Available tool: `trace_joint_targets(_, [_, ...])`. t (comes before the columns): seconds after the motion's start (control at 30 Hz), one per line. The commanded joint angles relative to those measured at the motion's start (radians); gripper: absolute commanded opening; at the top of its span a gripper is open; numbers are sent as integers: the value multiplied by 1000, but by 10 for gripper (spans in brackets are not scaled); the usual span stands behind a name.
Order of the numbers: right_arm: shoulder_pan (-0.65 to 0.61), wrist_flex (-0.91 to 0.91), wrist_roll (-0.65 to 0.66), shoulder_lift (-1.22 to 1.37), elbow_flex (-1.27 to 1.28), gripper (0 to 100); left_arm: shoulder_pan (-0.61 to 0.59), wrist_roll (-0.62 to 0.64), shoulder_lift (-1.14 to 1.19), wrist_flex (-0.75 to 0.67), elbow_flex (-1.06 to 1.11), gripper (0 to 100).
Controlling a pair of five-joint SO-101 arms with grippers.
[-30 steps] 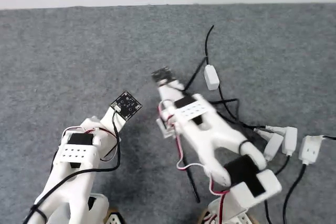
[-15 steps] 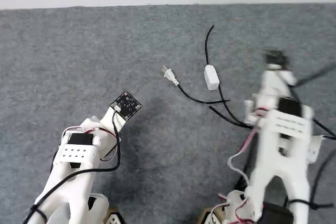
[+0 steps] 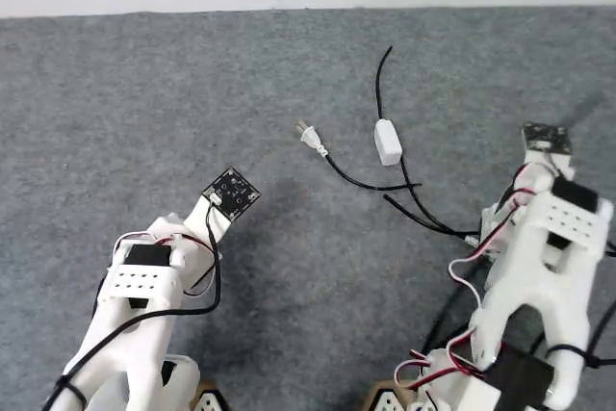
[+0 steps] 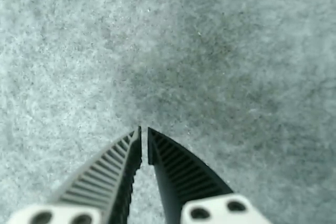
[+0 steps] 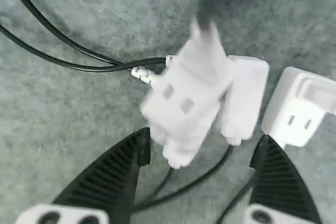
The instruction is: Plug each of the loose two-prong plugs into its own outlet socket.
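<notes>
High view: grey felt table [image 3: 115,93]. Loose plug [image 3: 308,134], white, two prongs pointing to ~10 o'clock, lies a bit past table centre toward 12. Its black cord [image 3: 351,181] runs off toward 4 o'clock. White inline box [image 3: 388,141] sits near the plug at its 3 o'clock, on another black lead. L arm [image 3: 144,286] is at 7 o'clock, well apart from the plug. R arm [image 3: 549,247] is at 4 o'clock, wrist pointing to 12.

L gripper [image 4: 144,129]: pincer all but closed, tips nearly touching w/ a hairline gap, nothing in it, over bare felt.

R gripper [image 5: 202,144]: pincer wide open, holding nothing, hanging above a cluster of white sockets. Nearest socket [image 5: 184,98], two slots facing up, blurred, lies close to one fingertip [image 5: 131,156]. Second white block [image 5: 245,95] touches it alongside. Third socket [image 5: 296,111], two slots visible, is just beside that, near the other finger. Small ribbed cord end [image 5: 142,72] pokes out beside the nearest socket, where black cords [image 5: 58,45] cross. Print on the sockets: too blurred to read.
</notes>
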Motion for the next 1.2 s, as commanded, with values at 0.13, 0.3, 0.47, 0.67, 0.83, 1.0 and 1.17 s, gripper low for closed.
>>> trace_joint_targets(0.13, [-79,131,-167,-18,-285,188,-71,295,-17,-118,-13,203])
trace_joint_targets(0.3, [-272,120,-259,-16,-347,127,-75,404,-17,-121,-8,294])
trace_joint_targets(0.47, [-450,-44,-285,-12,-364,126,-78,465,-15,-121,-8,293])
trace_joint_targets(0.67, [-544,-291,-279,159,-384,127,-107,473,-15,-127,-10,294])
trace_joint_targets(0.83, [-579,-335,-219,456,-543,210,-106,474,-15,-127,-13,297])
trace_joint_targets(1.0, [-573,-326,-206,736,-795,269,-101,499,14,-123,-31,298])
trace_joint_targets(1.17, [-573,-263,-149,946,-1031,216,-101,520,273,-20,-236,298])
